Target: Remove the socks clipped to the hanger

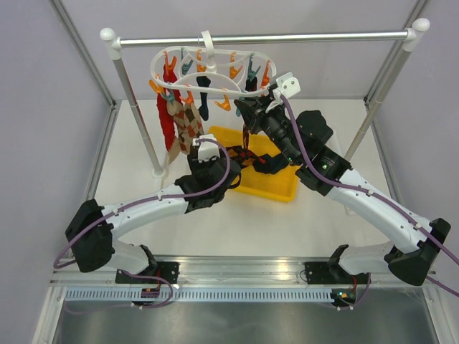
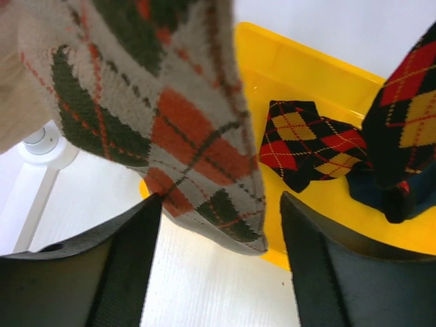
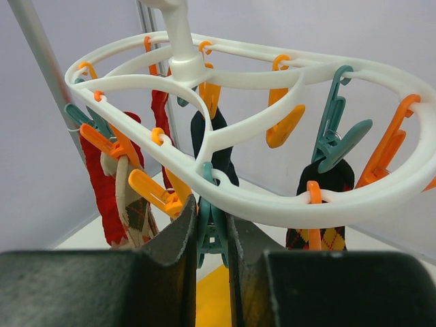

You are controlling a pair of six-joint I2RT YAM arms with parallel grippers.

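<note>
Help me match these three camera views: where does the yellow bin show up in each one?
Top external: the yellow bin lies near picture centre, partly covered.
Left wrist: it fills the upper right, with dark argyle socks in it.
Right wrist: only a yellow sliver at bottom centre, under the teal peg.
Shared landmark: the beige argyle sock, hanging left of the bin in all three.
</note>
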